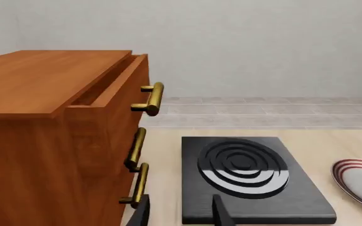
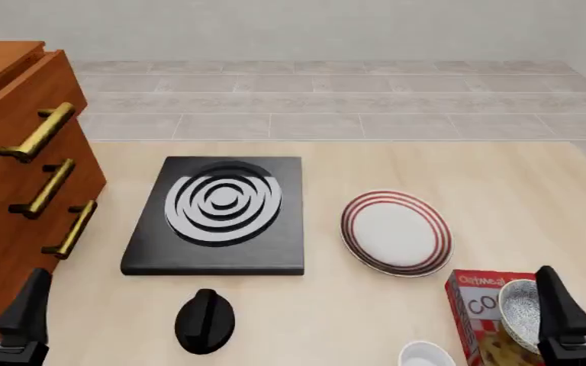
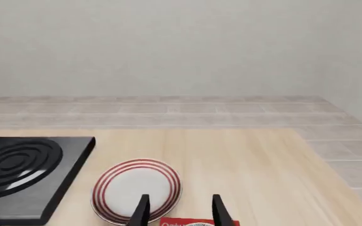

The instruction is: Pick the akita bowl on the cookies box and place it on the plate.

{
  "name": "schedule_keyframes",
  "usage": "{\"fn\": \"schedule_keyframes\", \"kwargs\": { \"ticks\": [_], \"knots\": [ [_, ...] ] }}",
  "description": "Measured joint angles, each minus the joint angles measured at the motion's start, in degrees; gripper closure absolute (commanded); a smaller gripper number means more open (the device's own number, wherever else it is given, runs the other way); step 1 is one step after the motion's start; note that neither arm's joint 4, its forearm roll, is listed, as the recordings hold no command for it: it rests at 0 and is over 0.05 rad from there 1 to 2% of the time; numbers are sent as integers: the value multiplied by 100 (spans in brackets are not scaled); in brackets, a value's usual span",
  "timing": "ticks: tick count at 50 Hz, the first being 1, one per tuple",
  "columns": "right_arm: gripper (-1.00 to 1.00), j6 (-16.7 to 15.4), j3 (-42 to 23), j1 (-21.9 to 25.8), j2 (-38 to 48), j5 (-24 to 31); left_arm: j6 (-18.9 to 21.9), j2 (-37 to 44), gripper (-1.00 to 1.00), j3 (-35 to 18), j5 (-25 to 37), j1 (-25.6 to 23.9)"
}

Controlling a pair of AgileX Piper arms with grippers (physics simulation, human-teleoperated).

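The akita bowl (image 2: 520, 311), grey-speckled with a pale rim, rests on the red cookies box (image 2: 476, 299) at the near right of the table. The near finger of my right gripper (image 2: 581, 286) partly covers it. That gripper is open and holds nothing, and the bowl sits just left of its fingers. In the right wrist view the gripper (image 3: 179, 208) hangs above the top edge of the cookies box (image 3: 199, 221), with the plate (image 3: 137, 187) just beyond. The red-ringed white plate (image 2: 395, 232) lies empty mid-table. My left gripper (image 2: 3, 288) is open at the near left, beside the cabinet.
A black square stove (image 2: 220, 213) with white rings lies left of the plate. A black knob-shaped object (image 2: 204, 320) and a plain white bowl (image 2: 423, 355) sit near the front edge. A wooden cabinet (image 2: 13, 183) with brass handles stands at the left, with its top drawer (image 1: 109, 89) slightly open.
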Motion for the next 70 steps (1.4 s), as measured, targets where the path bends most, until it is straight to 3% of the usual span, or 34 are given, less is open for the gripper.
{"fn": "schedule_keyframes", "kwargs": {
  "ticks": [34,46,58,62,70],
  "knots": [
    [-100,-53,-216,156,-114,244,0,0,-100,0,0,0],
    [-100,181,-1152,282,293,1055,0,0,-100,0,0,0],
    [-100,473,-2442,124,1412,2096,0,0,-100,0,0,0],
    [-100,401,-2863,-77,1662,2445,0,0,-100,0,0,0],
    [-100,-45,-3547,-594,2214,2991,0,0,-100,0,0,0]
  ]
}}
